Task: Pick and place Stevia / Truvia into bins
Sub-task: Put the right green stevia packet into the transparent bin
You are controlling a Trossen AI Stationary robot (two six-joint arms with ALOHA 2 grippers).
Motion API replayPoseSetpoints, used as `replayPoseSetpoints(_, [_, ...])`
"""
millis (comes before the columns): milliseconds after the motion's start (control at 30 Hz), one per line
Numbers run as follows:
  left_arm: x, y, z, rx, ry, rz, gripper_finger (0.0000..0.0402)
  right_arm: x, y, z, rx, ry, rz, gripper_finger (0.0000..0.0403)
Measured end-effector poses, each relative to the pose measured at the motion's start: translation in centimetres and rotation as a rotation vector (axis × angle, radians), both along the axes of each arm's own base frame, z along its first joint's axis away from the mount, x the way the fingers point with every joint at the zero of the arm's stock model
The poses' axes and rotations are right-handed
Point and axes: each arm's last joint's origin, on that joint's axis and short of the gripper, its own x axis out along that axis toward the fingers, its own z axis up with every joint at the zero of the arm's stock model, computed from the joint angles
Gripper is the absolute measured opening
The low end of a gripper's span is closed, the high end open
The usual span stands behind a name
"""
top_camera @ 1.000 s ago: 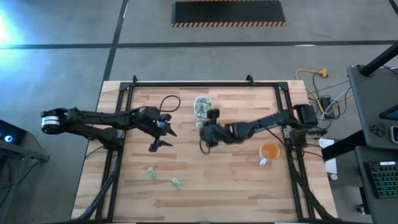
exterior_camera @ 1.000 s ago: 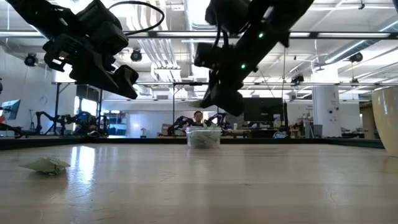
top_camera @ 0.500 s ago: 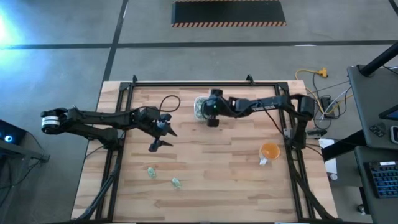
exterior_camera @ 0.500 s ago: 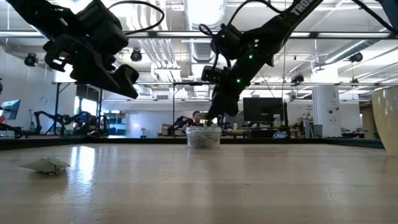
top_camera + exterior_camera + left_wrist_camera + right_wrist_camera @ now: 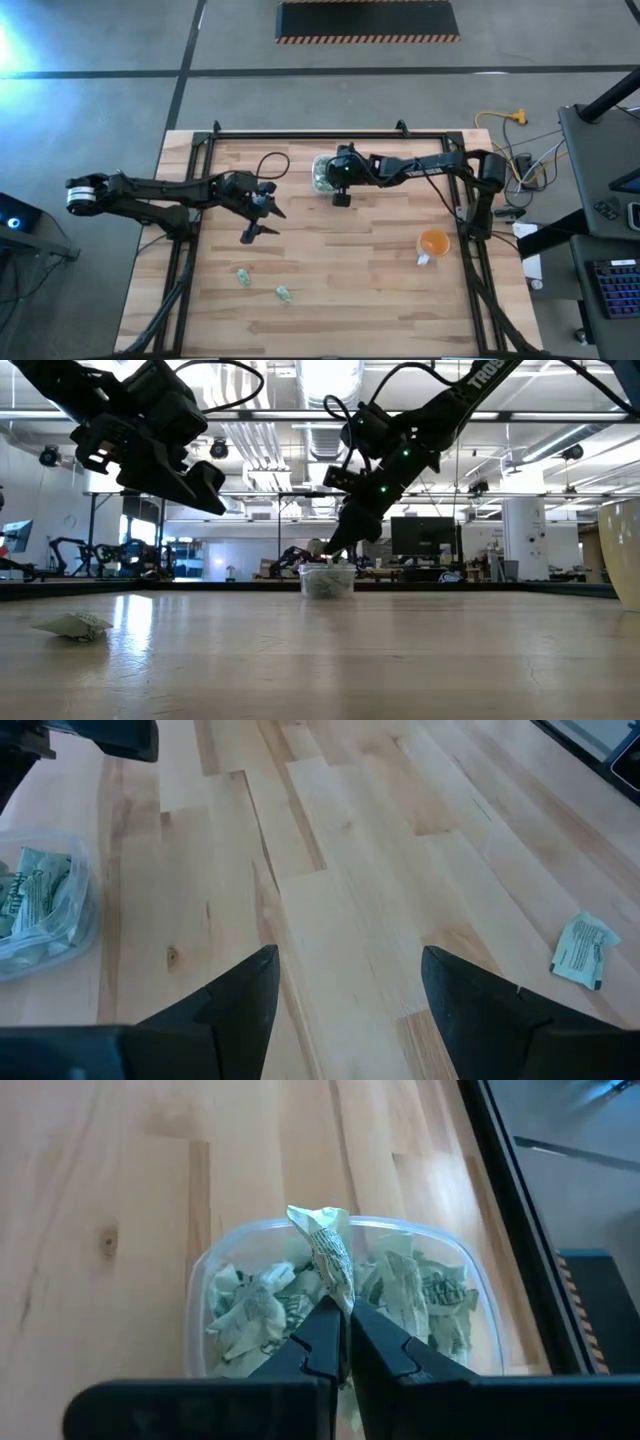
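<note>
A clear bin point(image 5: 323, 173) with several green-and-white Stevia packets point(image 5: 420, 1295) inside stands at the far middle of the table. My right gripper point(image 5: 340, 1315) hovers at the bin point(image 5: 327, 581), shut on one crumpled packet point(image 5: 325, 1245). My left gripper point(image 5: 261, 222) hangs open above the table's left half, with nothing between its fingers point(image 5: 240, 995). Two loose packets point(image 5: 243, 276) point(image 5: 284, 293) lie flat on the wood near the front left; one of them point(image 5: 583, 948) shows in the left wrist view. My right gripper pinches the crumpled packet by one end point(image 5: 339, 1296) between its two fingertips. The fingers slant downward, coming from the table's right side. The rest of the packet sticks out past the fingertips, above the packets that lie in the bin.
An orange cup point(image 5: 433, 243) stands on the table's right side, near the right arm's base. A black frame rail point(image 5: 330, 135) runs along the table's far edge behind the bin. Bare wood point(image 5: 350, 280) lies between the two arms and the front edge.
My right gripper has swung from the table's middle toward the far edge and come over the bin, rolling as it went; it has stayed shut. Over the last half second it has barely moved.
</note>
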Motion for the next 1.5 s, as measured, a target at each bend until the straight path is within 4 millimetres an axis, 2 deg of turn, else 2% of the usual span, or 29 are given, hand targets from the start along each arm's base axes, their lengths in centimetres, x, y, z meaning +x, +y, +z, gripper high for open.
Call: replayPoseSetpoints(1500, [0.1, 0.0, 0.2, 0.004, -0.021, 0.001, 0.0228, -1.1, -1.0, -1.4, 0.145, -0.007, -0.069, 0.0009])
